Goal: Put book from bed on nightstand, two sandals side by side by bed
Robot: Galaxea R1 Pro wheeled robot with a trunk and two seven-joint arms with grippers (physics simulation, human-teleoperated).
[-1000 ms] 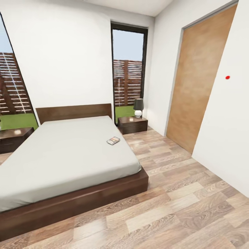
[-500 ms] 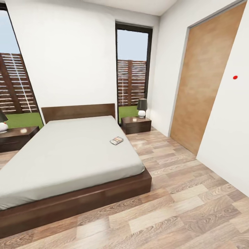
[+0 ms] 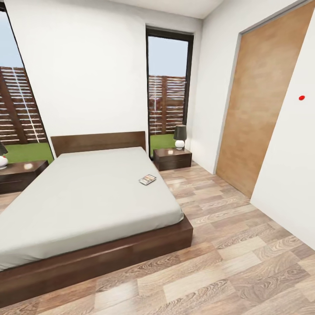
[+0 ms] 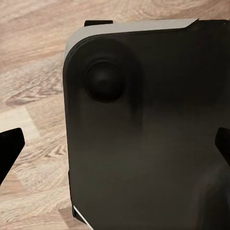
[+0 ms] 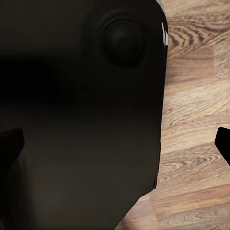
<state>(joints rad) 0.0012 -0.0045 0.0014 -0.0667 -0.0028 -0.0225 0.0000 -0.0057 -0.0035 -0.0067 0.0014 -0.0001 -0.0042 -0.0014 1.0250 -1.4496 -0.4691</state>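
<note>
Near bed's right edge lies the thin light-coloured paperback book [image 3: 148, 179], far ahead, closer to right arm; both end effectors gape wide, empty, above floor.

Your left hand [image 4: 115, 143] points down, fingers [image 4: 9, 146] spread wide with nothing between them. Your right hand [image 5: 115, 139] likewise, fingers [image 5: 9, 143] apart.

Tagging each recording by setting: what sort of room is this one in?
A bedroom: a large low bed with a dark wooden headboard, a nightstand carrying a small lamp beside it, and a book lying on the mattress.
</note>
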